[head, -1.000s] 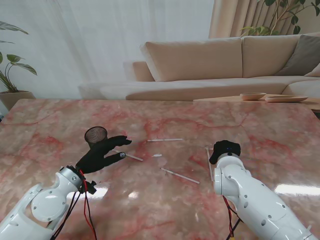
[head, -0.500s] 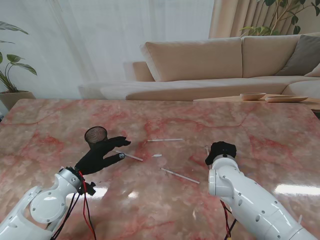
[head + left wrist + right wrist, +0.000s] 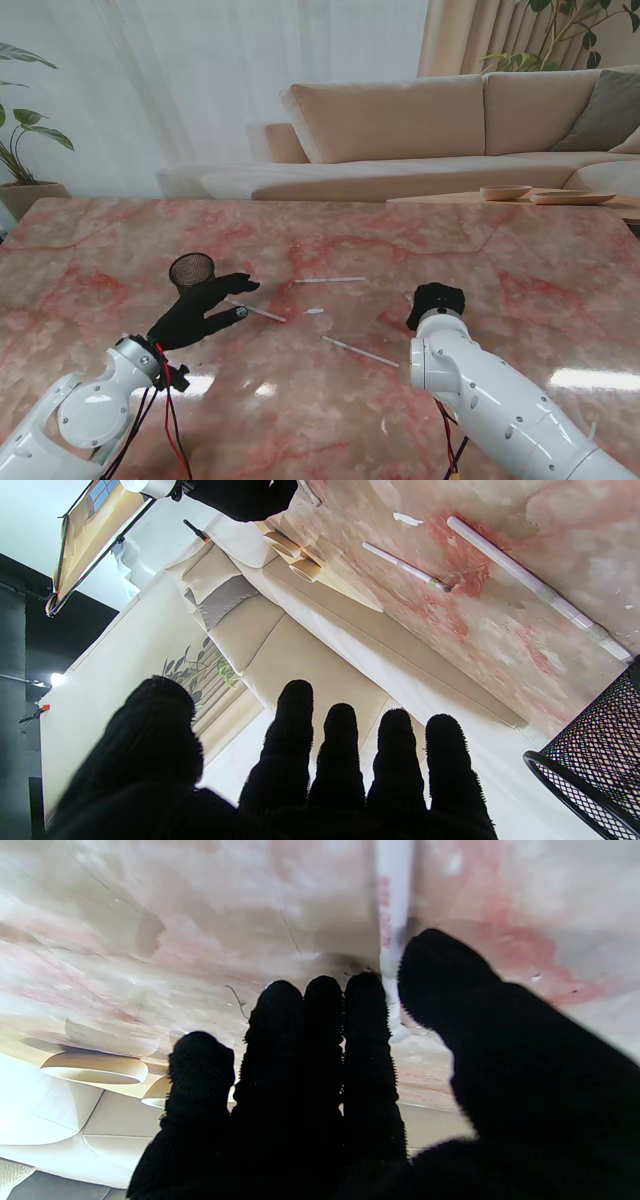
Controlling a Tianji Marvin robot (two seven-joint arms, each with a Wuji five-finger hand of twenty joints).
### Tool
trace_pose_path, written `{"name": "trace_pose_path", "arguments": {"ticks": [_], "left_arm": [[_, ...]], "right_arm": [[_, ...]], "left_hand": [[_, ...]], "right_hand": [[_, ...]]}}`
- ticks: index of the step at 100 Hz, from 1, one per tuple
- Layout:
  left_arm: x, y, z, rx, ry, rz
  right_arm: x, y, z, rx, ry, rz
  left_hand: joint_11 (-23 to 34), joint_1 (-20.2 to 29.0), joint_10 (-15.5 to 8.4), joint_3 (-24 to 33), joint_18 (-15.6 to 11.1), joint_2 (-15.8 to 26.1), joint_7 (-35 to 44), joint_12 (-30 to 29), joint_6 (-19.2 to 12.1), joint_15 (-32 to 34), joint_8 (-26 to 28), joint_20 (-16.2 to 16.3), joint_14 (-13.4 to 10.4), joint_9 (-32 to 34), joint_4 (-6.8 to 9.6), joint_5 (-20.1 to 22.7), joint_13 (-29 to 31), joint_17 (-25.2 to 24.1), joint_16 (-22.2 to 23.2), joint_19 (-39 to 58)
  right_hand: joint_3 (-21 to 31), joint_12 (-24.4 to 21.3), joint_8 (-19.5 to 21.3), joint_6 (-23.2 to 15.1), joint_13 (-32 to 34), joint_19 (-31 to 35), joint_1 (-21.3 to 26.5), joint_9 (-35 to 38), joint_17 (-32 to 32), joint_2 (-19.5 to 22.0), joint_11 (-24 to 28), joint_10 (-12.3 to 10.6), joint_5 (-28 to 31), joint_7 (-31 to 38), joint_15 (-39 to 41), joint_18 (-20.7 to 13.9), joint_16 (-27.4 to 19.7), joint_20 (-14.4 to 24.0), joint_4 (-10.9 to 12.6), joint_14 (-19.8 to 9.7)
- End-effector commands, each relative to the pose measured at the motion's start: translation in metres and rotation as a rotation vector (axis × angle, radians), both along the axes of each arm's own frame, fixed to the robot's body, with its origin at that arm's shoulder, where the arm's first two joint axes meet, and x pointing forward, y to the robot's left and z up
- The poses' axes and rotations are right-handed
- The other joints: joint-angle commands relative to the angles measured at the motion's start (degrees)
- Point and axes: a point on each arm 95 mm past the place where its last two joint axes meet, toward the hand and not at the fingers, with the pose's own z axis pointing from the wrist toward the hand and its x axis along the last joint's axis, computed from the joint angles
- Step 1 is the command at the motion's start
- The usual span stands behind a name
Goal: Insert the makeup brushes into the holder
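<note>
Our black-gloved left hand (image 3: 196,308) spread, empty, beside the black mesh holder (image 3: 191,270); black-gloved right hand (image 3: 435,301) fingers straddle a white makeup brush (image 3: 394,915), grip apparently closed.

The table (image 3: 520,250) has a shiny top of pink and red marble with white swirls. Bright spots of light shine on the part nearest the camera. Behind it stands a long beige sofa (image 3: 400,130) with big soft back cushions. A grey cushion (image 3: 605,110) sits at its right end. Beside the sofa, on the right, there is a low wooden side table (image 3: 560,202) with two shallow bowls (image 3: 505,192) on it. White curtains (image 3: 200,80) hang behind the sofa, and a tan curtain (image 3: 470,35) hangs to their right. A green plant (image 3: 20,150) in a pot stands on the far left. More green leaves (image 3: 560,35) show in the top right corner.
</note>
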Motion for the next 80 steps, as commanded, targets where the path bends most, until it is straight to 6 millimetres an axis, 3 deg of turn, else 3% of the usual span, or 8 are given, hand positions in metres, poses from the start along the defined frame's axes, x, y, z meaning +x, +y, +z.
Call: {"name": "trace_pose_path", "arguments": {"ticks": [1,24,53,80], "left_arm": [[-0.003,-0.002,-0.003,0.000,0.009,-0.001],[-0.004,-0.002,-0.002,0.001,0.010,0.003],[-0.005,-0.001,-0.002,0.003,0.006,0.008],[-0.005,-0.001,-0.002,0.005,0.008,0.009]], "right_arm": [[-0.015,0.000,-0.022,-0.001,0.069,-0.013],[-0.023,0.002,-0.032,-0.015,0.100,-0.004],[-0.033,-0.005,-0.038,-0.046,0.101,-0.018],[-0.035,-0.007,-0.045,-0.071,0.087,-0.021]], "left_hand": [[-0.9,1.7,-0.9,-0.7,0.0,1.5,1.1,-0.9,-1.0,-2.2,0.2,0.5,-2.1,-1.4,0.26,-0.3,-1.3,-0.3,-0.8,1.2],[-0.9,1.9,-0.9,-0.6,0.9,1.5,1.4,-0.9,-1.4,-2.1,0.4,0.4,-2.1,-1.2,0.22,0.2,-1.1,-0.5,-0.8,1.0],[-1.0,2.1,-0.8,-0.6,2.1,1.6,1.6,-1.0,-1.6,-2.3,0.5,0.2,-2.0,-1.0,0.14,0.2,-0.9,-0.8,-0.8,0.5],[-1.1,2.2,-0.8,-0.7,2.9,1.7,1.6,-1.0,-2.0,-2.5,0.5,0.2,-1.9,-0.9,0.11,0.1,-0.9,-0.7,-0.8,0.4]], "right_hand": [[1.8,2.5,-7.1,-4.7,1.8,1.1,2.7,1.8,0.1,-1.9,0.1,-1.2,-0.2,0.3,1.8,0.8,1.5,0.9,-3.3,-1.5],[1.9,4.5,-9.5,-7.4,1.6,0.7,5.5,2.9,0.0,-1.6,-0.2,-2.0,-0.6,5.9,2.2,0.9,2.5,0.9,-3.4,-1.4],[6.3,5.1,-11.3,-7.0,-1.2,-1.6,6.9,0.4,-2.5,-0.2,-1.6,-2.2,-0.6,4.0,0.7,0.5,3.1,0.8,-1.6,-0.5],[5.4,6.2,-13.7,-9.6,2.1,-0.6,7.8,5.6,-0.3,-0.5,-1.0,-2.7,4.0,9.0,2.3,1.2,3.4,1.6,-2.8,-0.4]]}}
